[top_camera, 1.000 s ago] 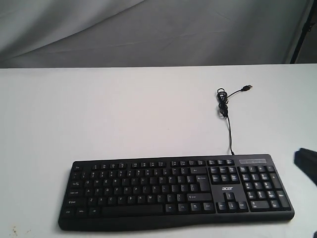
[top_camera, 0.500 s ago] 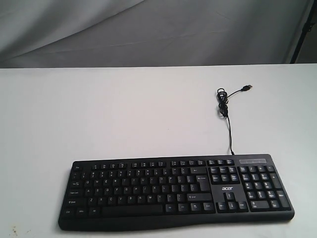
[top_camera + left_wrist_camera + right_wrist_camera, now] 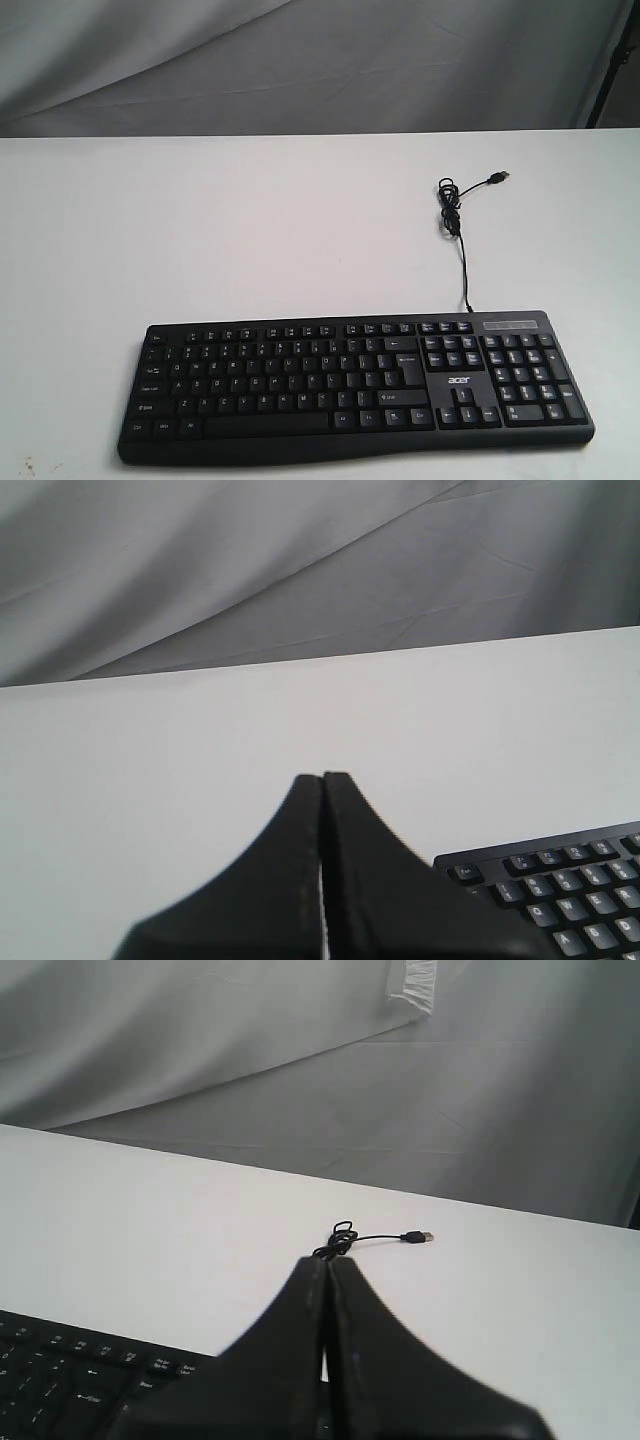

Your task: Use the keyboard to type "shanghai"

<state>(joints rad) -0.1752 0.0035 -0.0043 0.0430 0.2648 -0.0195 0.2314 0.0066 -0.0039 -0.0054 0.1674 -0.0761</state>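
The left gripper (image 3: 322, 777) has its fingers pressed together on nothing, poised above the white table (image 3: 150, 750), with a corner of the keyboard (image 3: 560, 885) close at its side and not touching. The right gripper (image 3: 327, 1260) is likewise closed and empty; the keyboard's edge runs beside it, and the coiled cable (image 3: 372, 1238) lies ahead of its tips.

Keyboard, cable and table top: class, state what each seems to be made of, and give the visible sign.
The keyboard: likely moulded plastic, matte black; dull surface, white printed legends. The cable: probably a rubber or PVC sheath; thin and bending in loose loops. The table top: smooth matte white, perhaps laminate or painted board; the look leaves it open.
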